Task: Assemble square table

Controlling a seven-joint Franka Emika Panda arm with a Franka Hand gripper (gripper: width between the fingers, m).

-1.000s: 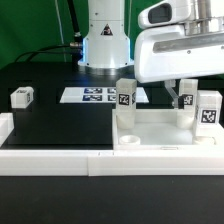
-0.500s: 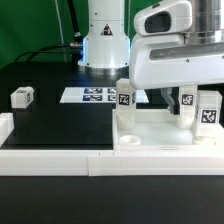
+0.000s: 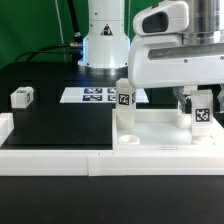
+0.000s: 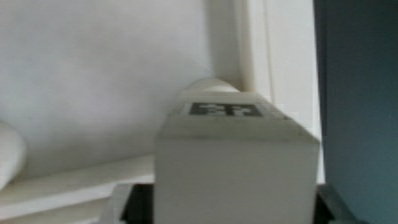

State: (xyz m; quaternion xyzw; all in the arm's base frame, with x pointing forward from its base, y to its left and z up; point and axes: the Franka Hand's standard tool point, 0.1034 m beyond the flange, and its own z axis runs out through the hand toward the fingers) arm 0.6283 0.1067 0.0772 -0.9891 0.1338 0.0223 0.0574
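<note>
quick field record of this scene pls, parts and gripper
gripper: shut on gripped leg, at the tabletop's right side in the exterior view
tabletop: lying flat, exterior view's right
standing leg: upright at the tabletop's back left corner
front socket: empty
loose leg: on the black table, exterior view's left
marker board: flat, on the black table, toward its back

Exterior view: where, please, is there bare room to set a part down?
Free: black table between loose leg, marker board, front rail and square top. Crowded: that top, with a standing leg and the gripper on the held leg.
</note>
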